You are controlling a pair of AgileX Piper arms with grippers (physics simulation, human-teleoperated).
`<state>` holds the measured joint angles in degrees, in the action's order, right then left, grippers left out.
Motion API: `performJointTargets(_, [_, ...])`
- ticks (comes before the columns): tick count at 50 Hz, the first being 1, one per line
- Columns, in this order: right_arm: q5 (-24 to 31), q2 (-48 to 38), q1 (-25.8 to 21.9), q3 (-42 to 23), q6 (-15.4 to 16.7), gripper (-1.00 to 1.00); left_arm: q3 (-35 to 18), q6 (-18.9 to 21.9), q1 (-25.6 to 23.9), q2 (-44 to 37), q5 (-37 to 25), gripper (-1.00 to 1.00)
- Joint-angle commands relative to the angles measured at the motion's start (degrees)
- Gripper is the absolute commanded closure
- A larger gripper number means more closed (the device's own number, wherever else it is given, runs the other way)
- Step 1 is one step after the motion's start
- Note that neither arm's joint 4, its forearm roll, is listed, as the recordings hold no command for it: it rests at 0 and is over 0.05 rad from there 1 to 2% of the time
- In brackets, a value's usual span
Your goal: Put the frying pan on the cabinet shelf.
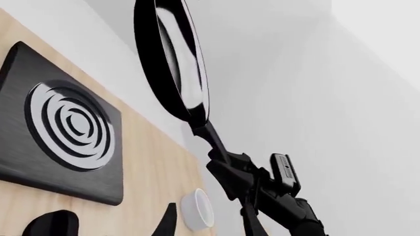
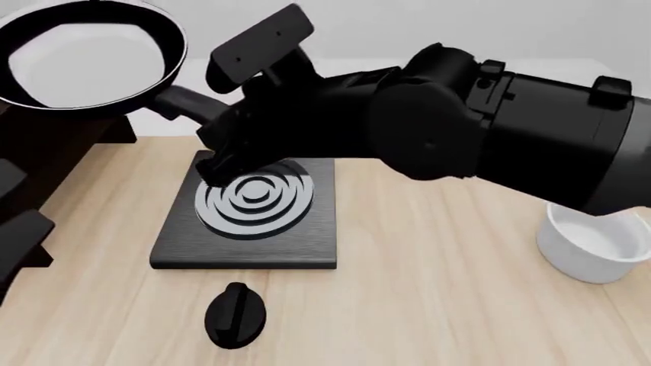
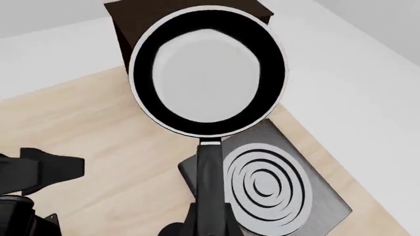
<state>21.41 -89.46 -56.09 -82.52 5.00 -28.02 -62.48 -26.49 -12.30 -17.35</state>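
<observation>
The frying pan (image 2: 87, 53), round and black with a pale glossy inside, hangs level in the air at the far left, over the dark brown cabinet shelf (image 2: 46, 149). My right gripper (image 2: 230, 120) reaches across the table and is shut on the pan's long handle (image 3: 210, 172). In the right wrist view the frying pan (image 3: 210, 73) covers much of the cabinet's top (image 3: 128, 22). In the left wrist view the frying pan (image 1: 174, 59) appears edge-on. My left gripper (image 2: 15, 210) stays low at the left edge beside the cabinet, open with nothing in it.
A black square stove plate (image 2: 249, 213) with silver rings lies mid-table, under the right arm. A black knob (image 2: 236, 314) lies in front of the stove plate. At the right edge stands a white bowl (image 2: 595, 244). The right arm's bulk spans the upper right.
</observation>
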Motion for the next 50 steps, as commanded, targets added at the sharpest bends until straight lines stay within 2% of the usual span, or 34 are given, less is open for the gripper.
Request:
performJointTargets(1, [-1.0, -1.8, -2.9, -4.2, -1.5, 1.00, 1.8, -2.3, -0.3, 1.3, 1.9, -1.00])
performJointTargets(23, [-2.7, -5.2, -7.9, -6.1, -2.8, 1.00, 1.6, -3.6, 0.7, 2.7, 1.2, -1.00])
performJointTargets(41, [-5.4, -4.5, -10.2, -2.5, -2.7, 1.00, 0.5, -4.1, 1.8, 3.5, 0.0, -1.00])
performJointTargets(50, [-8.0, -3.4, -10.6, 1.3, -3.0, 1.00, 1.2, -4.1, 2.4, 3.4, 0.3, -1.00])
